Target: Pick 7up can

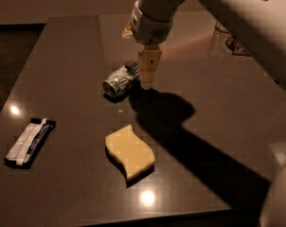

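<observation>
The 7up can (120,79) lies on its side on the dark table (62,46), a little left of centre, with its white and green label up and a silver end facing the front left. My gripper (147,74) hangs from the arm that reaches in from the upper right. Its pale fingertips point down just to the right of the can's far end, still several centimetres above it.
A yellow wavy sponge (129,151) lies in front of the can. A black and white wrapped bar (29,142) lies at the front left. A clear glass jar (223,44) stands at the back right, partly behind the arm. The arm's shadow falls across the table's right half.
</observation>
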Robot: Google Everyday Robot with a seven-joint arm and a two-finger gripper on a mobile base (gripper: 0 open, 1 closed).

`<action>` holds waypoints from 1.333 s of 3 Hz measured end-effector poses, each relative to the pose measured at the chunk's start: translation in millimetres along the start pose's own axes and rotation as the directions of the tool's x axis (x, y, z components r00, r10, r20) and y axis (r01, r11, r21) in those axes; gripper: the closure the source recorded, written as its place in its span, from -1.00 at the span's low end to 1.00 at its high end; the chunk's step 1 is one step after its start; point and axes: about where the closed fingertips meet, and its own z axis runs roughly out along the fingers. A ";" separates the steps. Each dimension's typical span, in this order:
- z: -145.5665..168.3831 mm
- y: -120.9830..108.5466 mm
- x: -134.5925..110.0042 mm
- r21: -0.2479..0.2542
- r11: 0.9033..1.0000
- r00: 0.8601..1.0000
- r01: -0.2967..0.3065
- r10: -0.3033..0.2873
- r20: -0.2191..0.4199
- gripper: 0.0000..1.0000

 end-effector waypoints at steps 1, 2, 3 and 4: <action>22.9 -5.1 -8.9 -0.044 0.997 0.998 0.057 -0.057 -0.005 -1.00; 42.4 1.2 -18.9 -0.088 0.987 0.990 0.136 -0.140 -0.031 -1.00; 63.0 7.3 -19.0 -0.153 0.967 0.972 0.202 -0.217 -0.087 -0.90; 79.7 10.0 -10.2 -0.219 0.946 0.949 0.239 -0.276 -0.154 -0.53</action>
